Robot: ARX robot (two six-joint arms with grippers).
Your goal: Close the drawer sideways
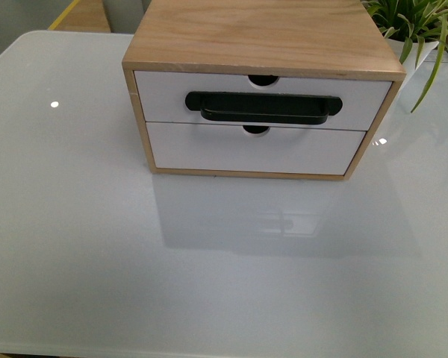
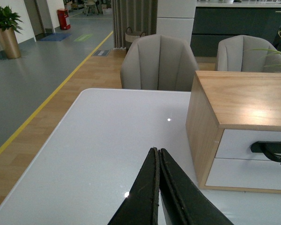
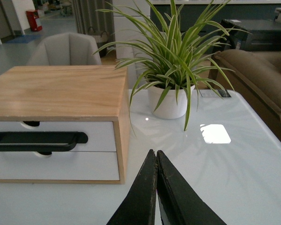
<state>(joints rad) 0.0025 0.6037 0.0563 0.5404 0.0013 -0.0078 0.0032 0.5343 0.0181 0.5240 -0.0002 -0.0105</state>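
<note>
My left gripper [image 2: 158, 151] has its black fingers pressed flat together with nothing between them, out over the white table [image 2: 98, 140] to the left of the wooden cabinet [image 1: 261, 33]. My right gripper [image 3: 155, 152] is pressed together the same way and is also empty, off the cabinet's right corner. The drawer [image 1: 160, 95], the upper one with the black bar handle [image 1: 261, 108], sits level with the cabinet's frame. The front view shows neither arm and crops the potted plant [image 3: 171, 56], which the right wrist view shows whole. Only the left wrist view shows both grey chairs [image 2: 158, 63]. Each wrist view cuts the handle off at the picture's edge.
</note>
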